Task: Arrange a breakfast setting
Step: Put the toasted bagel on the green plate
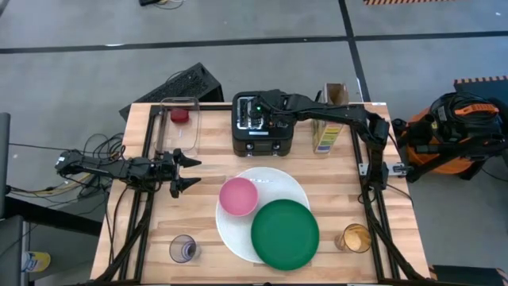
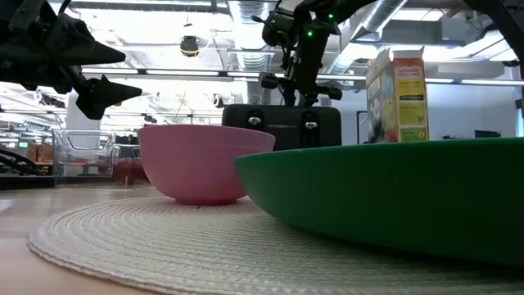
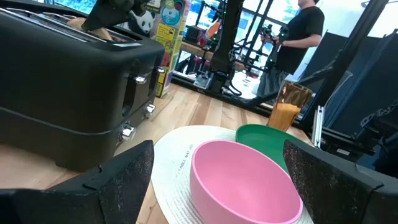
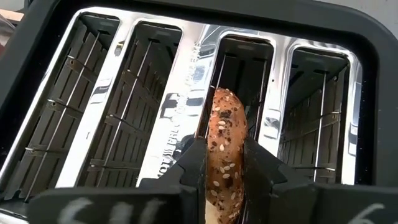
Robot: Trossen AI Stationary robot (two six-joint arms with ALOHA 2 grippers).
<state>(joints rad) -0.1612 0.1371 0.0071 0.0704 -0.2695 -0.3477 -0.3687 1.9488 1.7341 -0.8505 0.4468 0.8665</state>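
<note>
My right gripper (image 1: 260, 117) hangs over the black toaster (image 1: 263, 140) and is shut on the toasted bagel ring (image 4: 225, 134), which stands on edge at one of the slots. My left gripper (image 1: 189, 172) is open and empty above the table's left side, facing the pink bowl (image 1: 238, 196). The bowl rests on the large white mat (image 1: 278, 181). The dark-green plate (image 1: 285, 233) overlaps the white mat's near right rim. The red food piece (image 1: 182, 115) lies in the clear container (image 1: 179, 127). One tumbler (image 1: 183, 249) stands near left, another with orange drink (image 1: 355, 237) near right. No spoon shows. My right gripper pinches the bagel's seeded upper part (image 4: 225, 163) between its two fingers (image 4: 194, 163), one on each flat face. The fingers come from above, pointing down. The bagel stands on edge, its lower part reaching into the toaster's slot (image 4: 239, 68).
A cereal box (image 1: 328, 131) stands right of the toaster at the far edge. A person stands in the room beyond the table in the left wrist view (image 3: 298, 37). Bare wood lies between my left gripper and the near-left tumbler.
</note>
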